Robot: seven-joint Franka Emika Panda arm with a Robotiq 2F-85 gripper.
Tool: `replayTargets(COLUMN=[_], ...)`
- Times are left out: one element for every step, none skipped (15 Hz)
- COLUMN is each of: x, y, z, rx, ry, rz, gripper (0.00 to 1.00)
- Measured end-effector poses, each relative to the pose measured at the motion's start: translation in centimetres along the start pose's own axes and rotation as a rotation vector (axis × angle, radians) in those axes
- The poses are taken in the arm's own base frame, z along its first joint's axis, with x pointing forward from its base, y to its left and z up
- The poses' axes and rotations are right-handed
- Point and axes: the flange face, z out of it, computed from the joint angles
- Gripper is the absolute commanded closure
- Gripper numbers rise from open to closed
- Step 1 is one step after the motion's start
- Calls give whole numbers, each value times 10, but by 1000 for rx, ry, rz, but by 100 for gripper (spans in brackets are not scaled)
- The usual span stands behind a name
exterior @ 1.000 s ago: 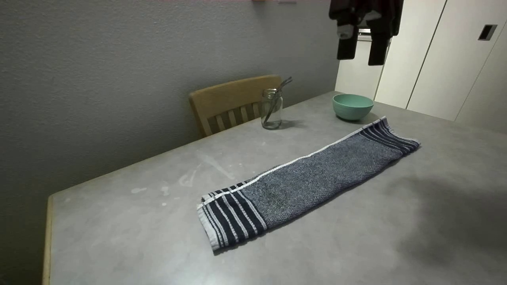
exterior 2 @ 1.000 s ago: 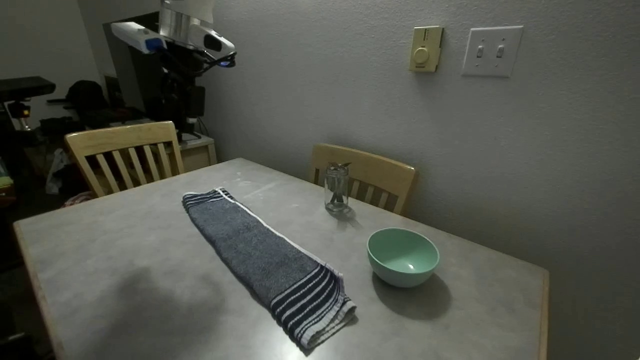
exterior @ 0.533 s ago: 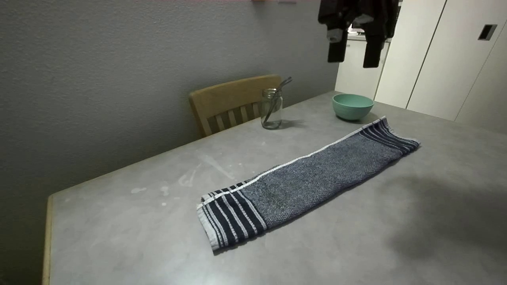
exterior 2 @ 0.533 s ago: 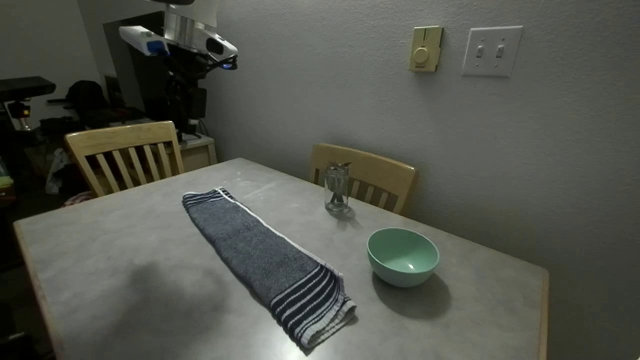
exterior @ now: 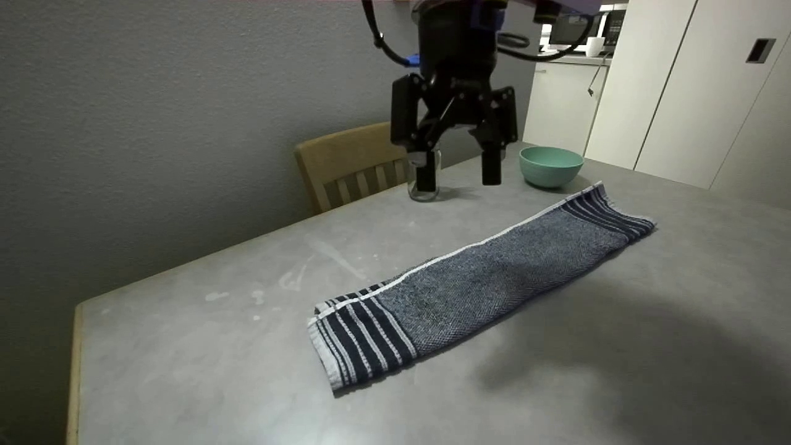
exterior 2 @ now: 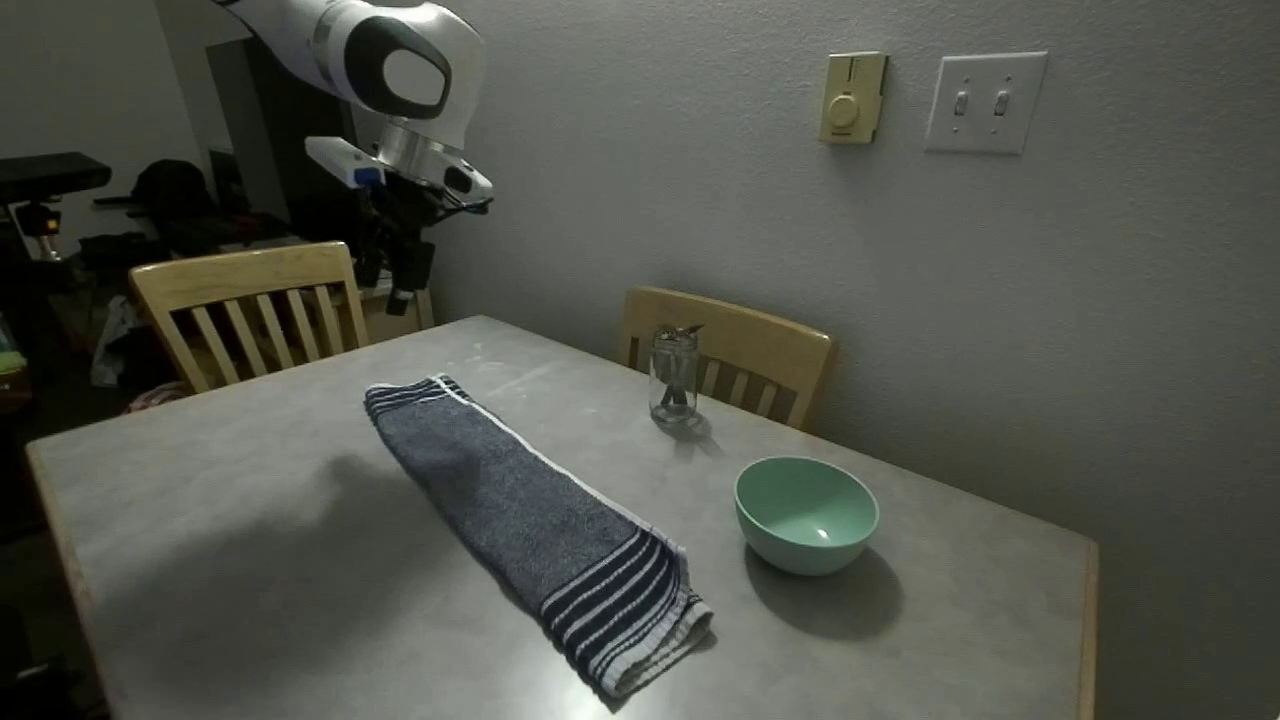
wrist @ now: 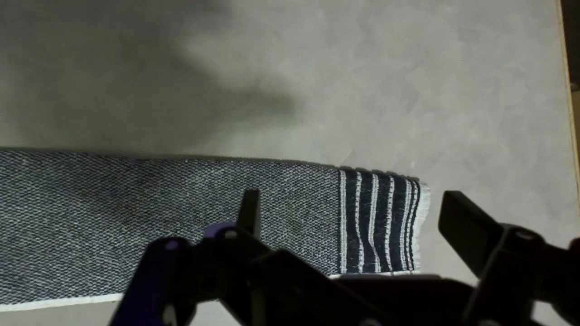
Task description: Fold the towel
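Looking across the grey table [exterior 2: 980, 645] in an exterior view, can make out nearest the dark blue-grey towel [exterior 2: 525, 505], lying long and narrow from the near middle toward the far left, with white stripes at its 2 ends and a pale line along its right edge. Right of its near end, close but apart, find a green bowl [exterior 2: 805, 525] standing upright. To the left, see a shadow [exterior 2: 280, 565] spreading over the table and partly onto the towel. Farther off, notice a clear glass jar [exterior 2: 672, 385] with slim utensils [exterior 2: 680, 336] inside, and behind it a wooden chair [exterior 2: 765, 335]. Toward the far left, see the gripper [exterior 2: 385, 291] hanging from a white robot arm [exterior 2: 402, 75], higher than the towel and apart from it, released, with jaws spread wide. At far left, note a 2nd wooden chair [exterior 2: 240, 262].
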Motion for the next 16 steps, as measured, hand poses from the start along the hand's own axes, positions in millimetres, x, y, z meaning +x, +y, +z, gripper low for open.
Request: replayTargets(x=[5, 6, 7, 7, 7, 7, 8, 10, 12, 15, 18, 22, 24, 24, 24, 25], y=[-1, -1, -1, -1, -3, -6, -15, -25, -40, -55, -70, -83, -91, -93, -92, -90], z=[3, 2, 0, -1, -1, -1, -1, 0, 3, 9, 18, 29, 38, 43, 42, 38], rx=[0, 1, 1, 1, -6, -24, -46, -69, -92, -121, -152, -189, -198, -200, -199, -196], ry=[-5, -7, -7, -6, 0, 13, 41, 73, 102, 126, 143, 150, 149, 145, 146, 150], rz=[-1, -1, -1, 9, 27, 54, 80, 100, 115, 122, 123, 120, 117, 113, 114, 118], gripper=[0, 0, 0, 0, 0, 0, 0, 0, 0, 0, 0, 0, 0, 0, 0, 0])
